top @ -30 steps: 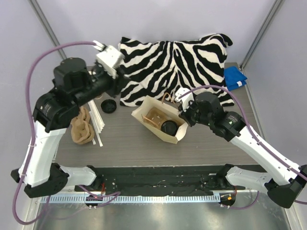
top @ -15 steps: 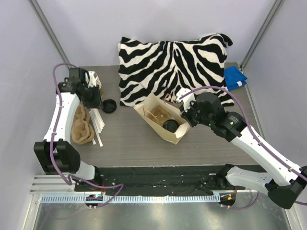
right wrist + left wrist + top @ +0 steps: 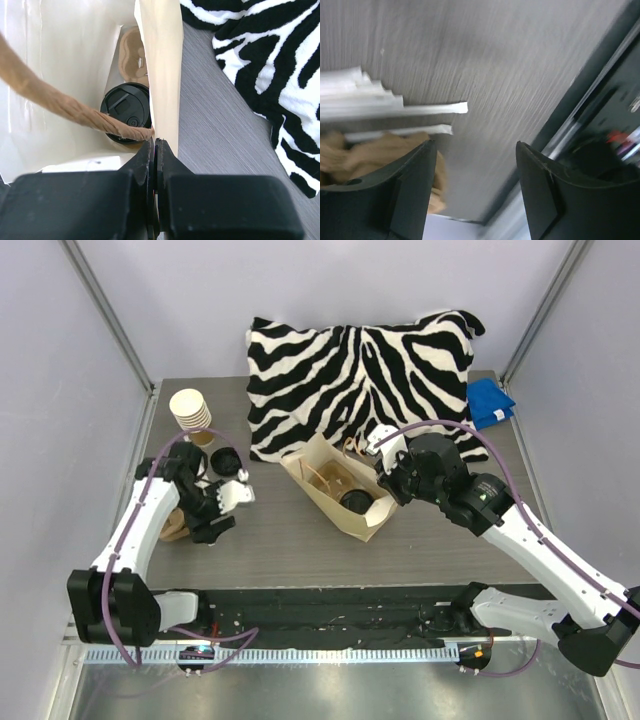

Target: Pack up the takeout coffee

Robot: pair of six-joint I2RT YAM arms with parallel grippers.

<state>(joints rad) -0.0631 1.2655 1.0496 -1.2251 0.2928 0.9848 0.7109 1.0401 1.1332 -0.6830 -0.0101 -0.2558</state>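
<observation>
Grey table: your coffee already sits in the bag. The right gripper pinches its three-o'clock rim, and the left gripper gapes empty.

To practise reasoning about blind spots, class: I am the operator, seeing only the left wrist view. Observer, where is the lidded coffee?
Observer: The takeout coffee sits inside the paper bag, black lid up.
Operator: What is the right arm doing?
Observer: The right gripper is shut on the bag's rim, beside the handle.
Operator: Anything left outside?
Observer: Yes, a stack of cups and a loose lid.
</observation>
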